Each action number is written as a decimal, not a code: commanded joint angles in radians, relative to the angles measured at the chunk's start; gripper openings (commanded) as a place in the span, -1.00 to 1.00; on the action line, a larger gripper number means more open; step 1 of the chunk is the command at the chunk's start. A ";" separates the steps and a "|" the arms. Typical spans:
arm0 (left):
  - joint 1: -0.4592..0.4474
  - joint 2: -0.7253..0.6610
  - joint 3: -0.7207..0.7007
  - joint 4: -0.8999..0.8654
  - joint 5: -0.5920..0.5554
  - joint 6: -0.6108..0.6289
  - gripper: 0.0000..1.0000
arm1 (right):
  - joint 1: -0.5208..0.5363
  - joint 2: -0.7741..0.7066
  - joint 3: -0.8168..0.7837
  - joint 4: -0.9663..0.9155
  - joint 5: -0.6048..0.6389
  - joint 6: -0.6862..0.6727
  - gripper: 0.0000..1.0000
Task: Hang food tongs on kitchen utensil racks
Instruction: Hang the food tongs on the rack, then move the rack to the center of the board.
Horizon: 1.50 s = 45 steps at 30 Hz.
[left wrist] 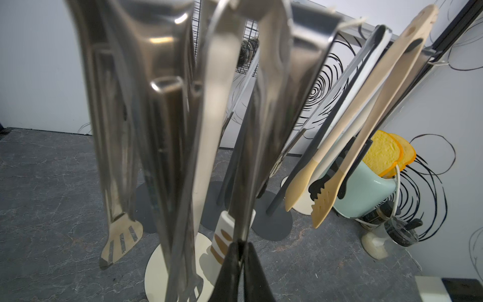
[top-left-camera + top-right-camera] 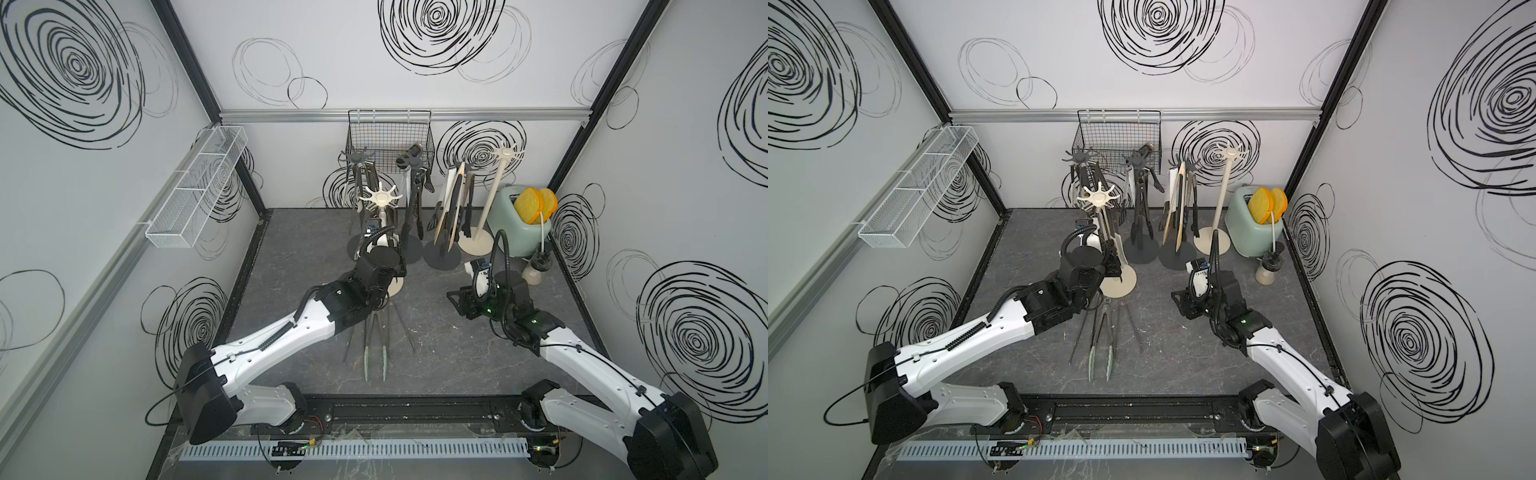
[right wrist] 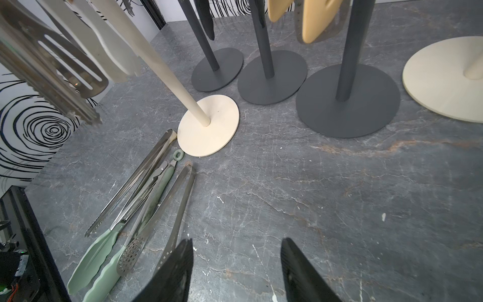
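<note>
The left gripper (image 1: 241,247) has its jaws pinched narrow on steel tongs (image 1: 261,117) that hang from the cream rack (image 2: 380,201). The right gripper (image 3: 237,241), to the right of that rack, hovers over the counter (image 3: 313,196) with its jaws wide and empty. Three loose tongs (image 3: 156,188) lie flat by the rack's base.

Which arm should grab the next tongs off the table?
Right. The right gripper is open and empty, with the green-tipped tongs lying on the table just beside it. The left gripper is pinched on steel tongs hanging at the cream rack.
</note>
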 commanded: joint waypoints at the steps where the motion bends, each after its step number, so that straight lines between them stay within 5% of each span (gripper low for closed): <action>1: 0.006 0.024 -0.028 -0.046 0.022 -0.029 -0.78 | -0.007 0.009 -0.009 0.024 -0.013 0.000 0.13; 20: 0.006 -0.095 -0.157 0.045 0.115 -0.006 -0.20 | -0.059 0.016 -0.002 -0.016 0.074 0.019 0.24; 31: 0.013 -0.273 -0.414 0.250 0.283 0.046 -0.07 | -0.277 0.041 0.047 -0.020 0.120 0.070 0.37; 45: 0.142 -0.419 -0.639 0.388 0.445 0.024 0.01 | -0.370 0.394 0.379 0.241 0.244 -0.045 0.58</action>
